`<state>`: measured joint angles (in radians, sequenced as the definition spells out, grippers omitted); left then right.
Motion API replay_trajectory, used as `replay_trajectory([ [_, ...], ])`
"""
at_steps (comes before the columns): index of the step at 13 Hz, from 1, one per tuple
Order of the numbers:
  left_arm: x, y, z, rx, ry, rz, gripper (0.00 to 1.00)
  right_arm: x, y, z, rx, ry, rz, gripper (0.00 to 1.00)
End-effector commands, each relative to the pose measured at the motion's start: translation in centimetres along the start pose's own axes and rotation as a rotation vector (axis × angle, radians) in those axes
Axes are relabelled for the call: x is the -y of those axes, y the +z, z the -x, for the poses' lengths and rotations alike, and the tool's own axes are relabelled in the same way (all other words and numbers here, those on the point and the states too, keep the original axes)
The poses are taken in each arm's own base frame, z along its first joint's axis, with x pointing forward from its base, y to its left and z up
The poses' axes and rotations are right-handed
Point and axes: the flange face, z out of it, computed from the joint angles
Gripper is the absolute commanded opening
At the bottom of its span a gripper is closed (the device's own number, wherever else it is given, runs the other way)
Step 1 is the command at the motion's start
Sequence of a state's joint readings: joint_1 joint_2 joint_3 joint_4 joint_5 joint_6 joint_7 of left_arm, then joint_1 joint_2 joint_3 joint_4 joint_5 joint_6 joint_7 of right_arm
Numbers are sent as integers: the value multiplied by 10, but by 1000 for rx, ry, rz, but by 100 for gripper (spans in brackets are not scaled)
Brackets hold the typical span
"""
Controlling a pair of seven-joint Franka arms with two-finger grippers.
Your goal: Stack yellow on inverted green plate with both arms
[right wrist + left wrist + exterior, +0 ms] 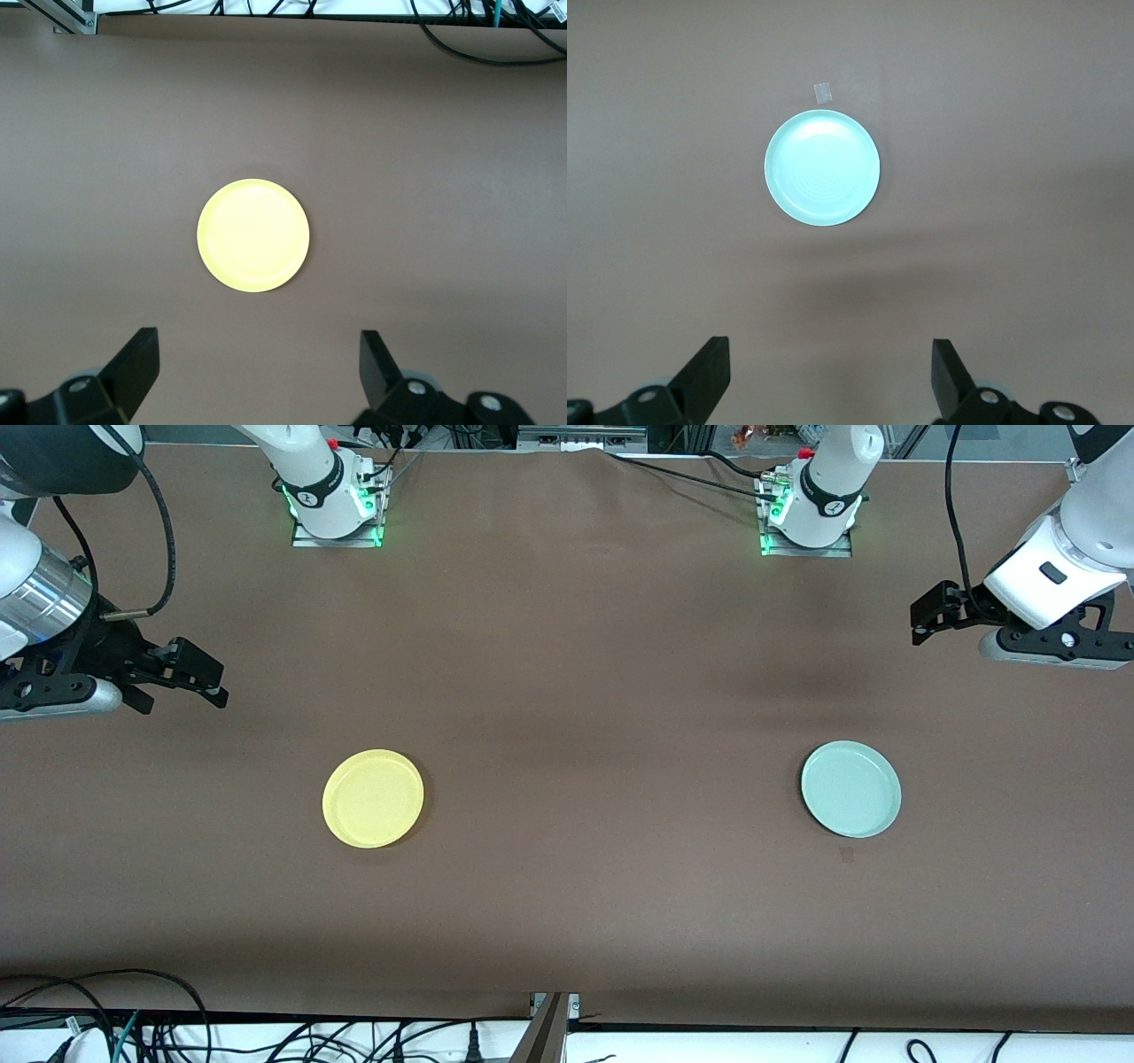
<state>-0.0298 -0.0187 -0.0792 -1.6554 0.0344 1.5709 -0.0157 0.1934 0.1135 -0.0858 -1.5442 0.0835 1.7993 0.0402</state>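
Observation:
The yellow plate (pixel 373 798) lies flat on the brown table toward the right arm's end; it also shows in the right wrist view (pixel 253 235). The green plate (pixel 850 789) lies flat toward the left arm's end, far apart from the yellow one. In the left wrist view (pixel 822 167) faint concentric rings show on its upward face. My right gripper (pixel 182 691) (pixel 257 350) is open and empty, up in the air short of the yellow plate. My left gripper (pixel 928 615) (pixel 830 354) is open and empty, up in the air short of the green plate.
A small tape mark (pixel 846 855) (pixel 823 91) sits on the table just nearer the front camera than the green plate. Cables (pixel 106 1010) lie along the table's front edge. The arm bases (pixel 337 505) (pixel 811 514) stand at the back edge.

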Motion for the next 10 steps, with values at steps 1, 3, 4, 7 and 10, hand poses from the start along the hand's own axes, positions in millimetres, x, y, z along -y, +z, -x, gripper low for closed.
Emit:
replay_trajectory([
  [1,4,-4,-3,5,16,-23,100,0,-3,-3,2,3,-10,100],
  [3,4,-4,-3,5,9,-18,100,0,-3,-3,4,2,-10,100],
  [4,4,-5,-3,3,4,-16,100,0,-1,-3,5,3,-11,100],
  [7,5,11,-11,32,-1,-11,100,1,0,-3,9,4,-13,100],
  [10,18,29,-26,59,-7,-2,100,1,0,-3,10,4,-13,100],
])
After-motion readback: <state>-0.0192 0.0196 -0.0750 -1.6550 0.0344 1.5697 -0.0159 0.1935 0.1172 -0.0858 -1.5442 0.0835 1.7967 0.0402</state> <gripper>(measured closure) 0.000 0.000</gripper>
